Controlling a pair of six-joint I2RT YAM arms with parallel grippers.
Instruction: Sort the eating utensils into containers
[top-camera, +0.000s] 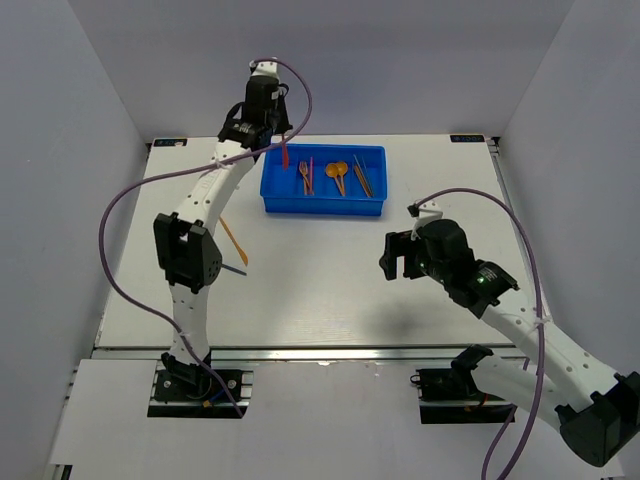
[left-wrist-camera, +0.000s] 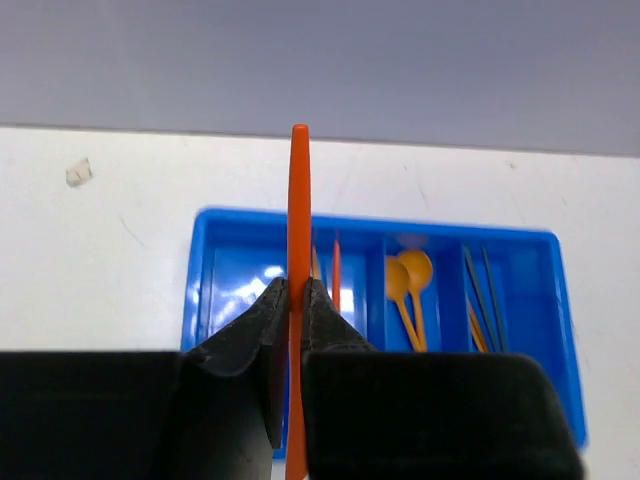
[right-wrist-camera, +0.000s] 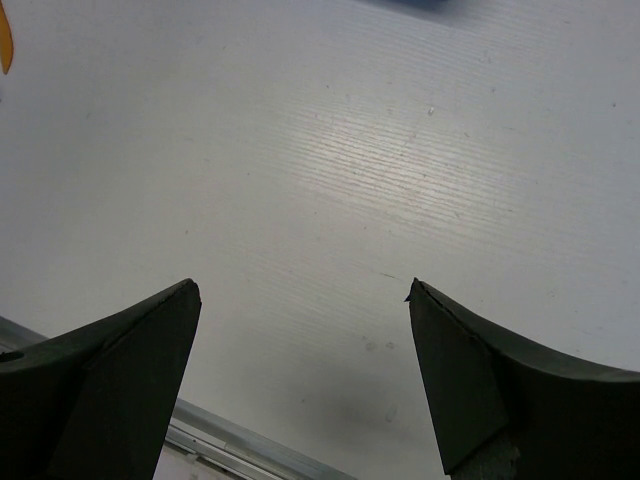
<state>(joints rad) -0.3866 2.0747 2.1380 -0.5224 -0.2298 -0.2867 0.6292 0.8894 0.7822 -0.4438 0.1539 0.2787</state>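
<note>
White surface (top-camera: 330, 290) runs out from the arm bases. Closest to me, the right hand (top-camera: 389, 262) hangs above it, to the near right of the blue tray (top-camera: 320, 208) and well apart from it. Its two dark fingers (right-wrist-camera: 130, 340) stand spread wide with nothing between them.

To the near left of the tray, partly tucked behind the left arm, a thin orange stick (top-camera: 234, 242) lies on the surface. Just nearer than it lies a short dark blue piece (top-camera: 236, 268). I cannot tell what kind of utensil either one is.

Next comes the tray itself, long side toward me, split into four side-by-side compartments. Counting from its left end, the second holds orange pieces that look like forks (top-camera: 306, 177). The third holds two orange spoons (top-camera: 340, 172) with their bowls toward the far wall. The fourth holds a few thin sticks (top-camera: 363, 180), some dark and some orange.

Farthest out, the left hand (top-camera: 281, 142) is over the tray's left end, near its far rim. Its black fingers (left-wrist-camera: 265, 320) are pinched tight on a red-orange utensil (top-camera: 286, 157). The utensil is flat and narrow and held edge-on, so its type is hard to make out. I cannot tell whether its tip touches the tray.
</note>
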